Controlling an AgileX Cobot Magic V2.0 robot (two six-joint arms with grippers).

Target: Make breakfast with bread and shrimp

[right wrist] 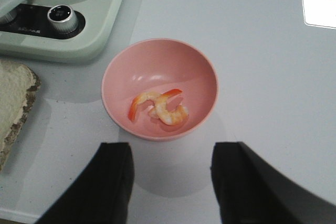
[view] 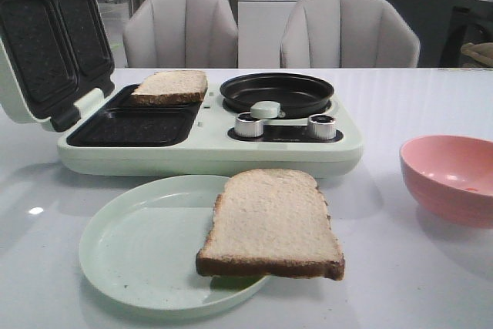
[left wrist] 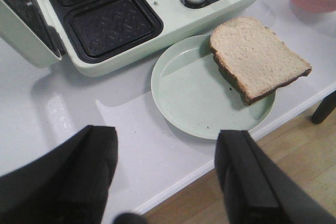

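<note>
White tabletop (view: 431, 283) is filling the lower frame of the front view, with two grey chairs (view: 182, 28) standing behind it at the top. A mint-green breakfast maker (view: 208, 148) is sitting at centre, its lid (view: 46, 40) standing open at upper left. One bread slice (view: 171, 86) is lying in the rear grill tray; the front tray (view: 135, 126) is showing bare. A black pan (view: 277, 92) is occupying the maker's right half. A second bread slice (view: 271, 225) is resting on the pale green plate (view: 131, 244) at lower centre, overhanging its right rim. The pink bowl (right wrist: 159, 88) at right is holding the shrimp (right wrist: 160, 107). The left gripper (left wrist: 168, 177) is hovering spread apart, gripping nothing, near the plate. The right gripper (right wrist: 170, 182) is hovering likewise released, just beside the bowl.
</note>
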